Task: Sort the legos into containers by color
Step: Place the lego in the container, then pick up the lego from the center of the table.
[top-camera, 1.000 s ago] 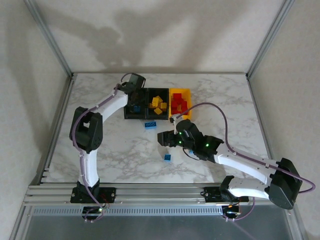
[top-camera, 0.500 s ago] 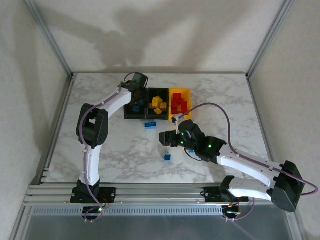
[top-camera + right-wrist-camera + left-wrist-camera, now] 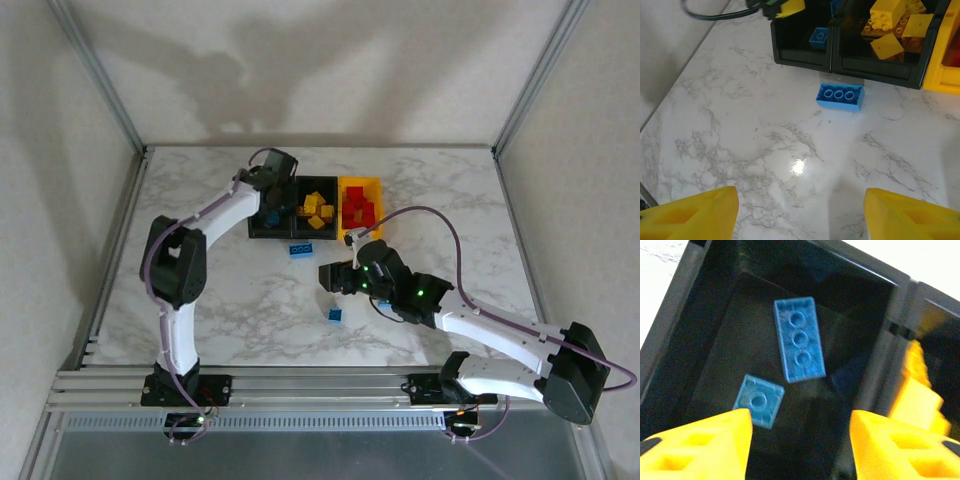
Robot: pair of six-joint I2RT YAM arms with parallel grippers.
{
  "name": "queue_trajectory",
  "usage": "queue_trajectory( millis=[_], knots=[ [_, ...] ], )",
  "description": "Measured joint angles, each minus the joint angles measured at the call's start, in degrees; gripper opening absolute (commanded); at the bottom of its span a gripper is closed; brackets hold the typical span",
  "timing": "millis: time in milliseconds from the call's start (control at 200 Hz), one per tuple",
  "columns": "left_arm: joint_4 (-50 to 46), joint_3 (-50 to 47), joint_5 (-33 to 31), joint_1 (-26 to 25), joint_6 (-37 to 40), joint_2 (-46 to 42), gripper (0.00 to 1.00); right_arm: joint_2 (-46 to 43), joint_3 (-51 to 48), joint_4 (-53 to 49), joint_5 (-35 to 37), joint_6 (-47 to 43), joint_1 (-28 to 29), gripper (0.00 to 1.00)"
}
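The table top (image 3: pixel 765 150) is a smooth, marble-patterned surface in white and grey, glossy enough to carry a bright light reflection. The black bins (image 3: pixel 805 54) are moulded plastic with a dull sheen. The yellow-orange bin (image 3: pixel 940 82) is smooth plastic. The blue bricks (image 3: pixel 799 340) and yellow bricks (image 3: pixel 887 10) are hard, smooth plastic. The left gripper fingers (image 3: pixel 695 445) and right gripper fingers (image 3: pixel 690 215) are matt yellow plastic. The arm shells (image 3: pixel 225 210) are glossy white plastic. The frame rail (image 3: pixel 300 385) is ribbed bare metal.
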Motion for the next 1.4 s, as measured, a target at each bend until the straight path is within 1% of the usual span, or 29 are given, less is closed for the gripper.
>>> queue_trajectory(
  millis=[165, 245, 290, 350, 461, 531, 726, 906, 1001, 1227, 1332, 1402],
  knots=[
    [2.86, -10.8, -0.11, -6.38, -0.24, -13.46, 0.73, -2.82, -1.27, -1.42, 1.09, 0.0, -0.13, 0.69],
    [4.87, -16.04, -0.59, -9.66, -0.79, -17.94, 0.78, -3.98, -1.42, -2.16, 1.44, -0.02, -0.26, 0.69],
    [5.77, -18.84, -1.14, -11.34, -1.05, -19.52, 0.82, -4.5, -1.44, -2.43, 1.49, -0.02, -0.33, 0.69],
    [6.8, -22.1, -2.38, -13.4, -1.62, -20.48, 0.91, -5.14, -1.46, -2.6, 1.57, -0.02, -0.37, 0.69],
    [8.94, -27.28, -3.78, -15.89, -2.62, -20.37, 0.94, -5.99, -1.46, -2.67, 1.9, -0.02, -0.37, 0.69],
    [9.97, -29.22, -4.2, -16.24, -3.1, -19.45, 0.94, -6.27, -1.46, -2.71, 2.14, -0.02, -0.37, 0.69],
    [13.51, -29.38, -6.47, -16.37, -3.19, -14.58, 0.94, -7.82, -1.95, -3.3, 2.71, 0.0, -0.37, 0.69],
    [14.88, -27.52, -7.19, -16.41, -2.58, -8.76, 0.94, -9.14, -2.32, -3.85, 3.02, 0.0, -0.39, 0.69],
    [15.08, -26.45, -7.54, -16.59, -2.27, -7.1, 0.93, -9.16, -2.36, -3.98, 3.13, 0.0, -0.59, 0.69],
    [14.25, -21.46, -8.92, -16.68, -1.29, -2.62, 0.84, -8.96, -2.36, -3.98, 3.13, -0.02, -1.03, 0.69],
    [13.94, -20.98, -9.14, -16.68, -1.29, -1.42, 0.81, -8.85, -2.36, -4.0, 3.13, -0.02, -1.14, 0.69],
    [13.46, -20.98, -9.16, -16.68, -1.29, -0.96, 0.76, -8.85, -2.36, -4.02, 3.1, -0.02, -1.29, 0.69]
  ],
)
